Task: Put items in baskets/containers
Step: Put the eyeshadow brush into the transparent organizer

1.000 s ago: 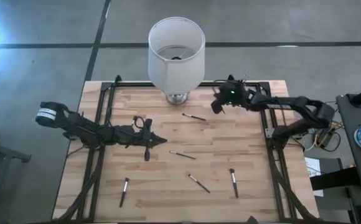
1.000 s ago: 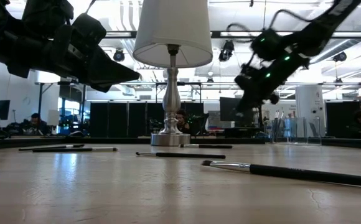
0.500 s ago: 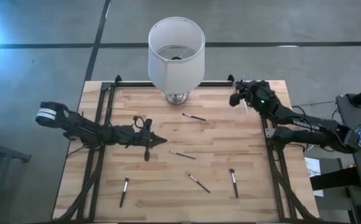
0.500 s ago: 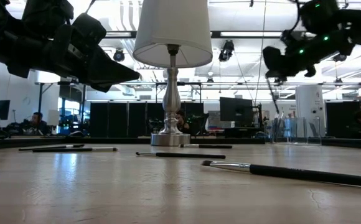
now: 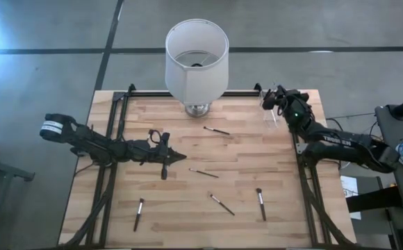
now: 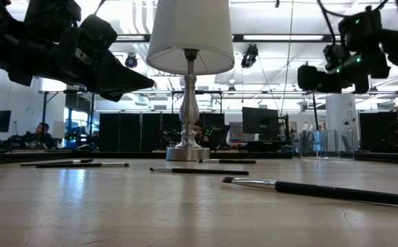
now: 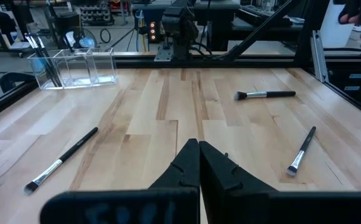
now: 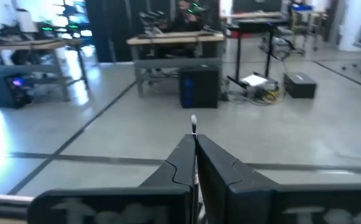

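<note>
The right end effector (image 5: 269,98) pinches a brush (image 8: 193,124) above the clear cup (image 5: 274,115) (some seemingly inside); five brushes remain on the surface (image 5: 243,156); left end effector (image 5: 181,157) pressed together

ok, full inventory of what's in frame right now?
table: one, light wood
loose makeup brushes: five, dark handles, scattered flat on the table
lamp: one, white shade on a metal base, middle of the far edge
clear container: one, transparent, far right corner, some brushes standing in it
held brush: one, thin, in the right gripper
left gripper: shut, empty, above the table's left middle
right gripper: shut on the held brush, raised by the clear container
</note>
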Robot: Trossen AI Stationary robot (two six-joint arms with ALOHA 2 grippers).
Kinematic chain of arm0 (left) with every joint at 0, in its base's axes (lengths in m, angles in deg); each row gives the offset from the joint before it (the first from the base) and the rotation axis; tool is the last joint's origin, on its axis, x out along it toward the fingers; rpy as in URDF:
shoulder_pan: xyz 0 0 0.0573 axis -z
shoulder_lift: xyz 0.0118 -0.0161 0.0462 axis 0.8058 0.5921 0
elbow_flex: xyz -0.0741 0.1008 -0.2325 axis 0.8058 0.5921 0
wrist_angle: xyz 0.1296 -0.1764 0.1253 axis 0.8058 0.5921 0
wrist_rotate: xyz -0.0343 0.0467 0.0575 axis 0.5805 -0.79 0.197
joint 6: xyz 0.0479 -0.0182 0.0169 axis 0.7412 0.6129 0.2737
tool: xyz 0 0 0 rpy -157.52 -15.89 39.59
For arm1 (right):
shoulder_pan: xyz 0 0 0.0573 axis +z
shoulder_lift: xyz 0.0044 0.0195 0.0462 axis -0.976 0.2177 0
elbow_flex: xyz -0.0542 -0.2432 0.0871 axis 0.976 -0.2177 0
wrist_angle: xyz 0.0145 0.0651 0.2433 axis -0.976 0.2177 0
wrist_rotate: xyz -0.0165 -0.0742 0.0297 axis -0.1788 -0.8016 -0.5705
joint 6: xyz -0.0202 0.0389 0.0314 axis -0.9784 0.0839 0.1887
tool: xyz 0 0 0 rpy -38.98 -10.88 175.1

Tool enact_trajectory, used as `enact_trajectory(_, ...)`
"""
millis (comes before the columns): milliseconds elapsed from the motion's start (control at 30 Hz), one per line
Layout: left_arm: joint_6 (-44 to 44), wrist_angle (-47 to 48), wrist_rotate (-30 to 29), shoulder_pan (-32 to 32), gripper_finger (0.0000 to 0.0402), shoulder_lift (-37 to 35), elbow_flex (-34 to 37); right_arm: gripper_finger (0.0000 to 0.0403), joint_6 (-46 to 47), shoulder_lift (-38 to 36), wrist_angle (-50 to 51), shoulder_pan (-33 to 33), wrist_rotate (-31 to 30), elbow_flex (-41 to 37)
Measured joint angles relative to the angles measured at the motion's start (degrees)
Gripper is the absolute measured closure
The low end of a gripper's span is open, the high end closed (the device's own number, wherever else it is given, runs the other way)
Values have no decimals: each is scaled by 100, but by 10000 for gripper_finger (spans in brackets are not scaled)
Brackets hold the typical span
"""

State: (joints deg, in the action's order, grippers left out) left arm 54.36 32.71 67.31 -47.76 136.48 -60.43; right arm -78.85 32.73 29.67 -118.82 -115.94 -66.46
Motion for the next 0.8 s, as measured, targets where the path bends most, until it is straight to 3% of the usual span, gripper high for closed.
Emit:
enact_trajectory(233,0,0,1,0,402,0,0,394,441,738,-445,-199,3,106)
enact_trajectory(567,-15,7,7,-2,402,0,0,394,1931,1793,497,-288,-132,517)
enact_trajectory(800,-17,11,22,0,402,0,0,394,2485,1971,1613,-348,-187,927)
